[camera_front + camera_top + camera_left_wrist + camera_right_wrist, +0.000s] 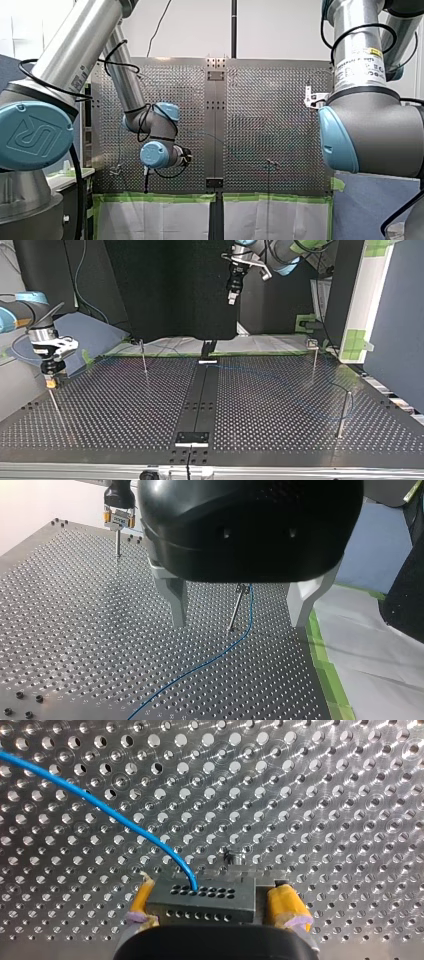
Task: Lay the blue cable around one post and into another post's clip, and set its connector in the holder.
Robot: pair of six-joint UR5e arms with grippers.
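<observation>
Blue cable (100, 807) | connector (200, 901) clamped in right hand (215, 907), low over bench (325, 795) | left hand (239, 622) held raised, spread wide, empty.

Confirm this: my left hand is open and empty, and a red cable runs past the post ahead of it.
Not red: the left wrist view shows the cable is blue. Otherwise right: my left hand is open and empty, and the cable runs past the post ahead of it.
</observation>
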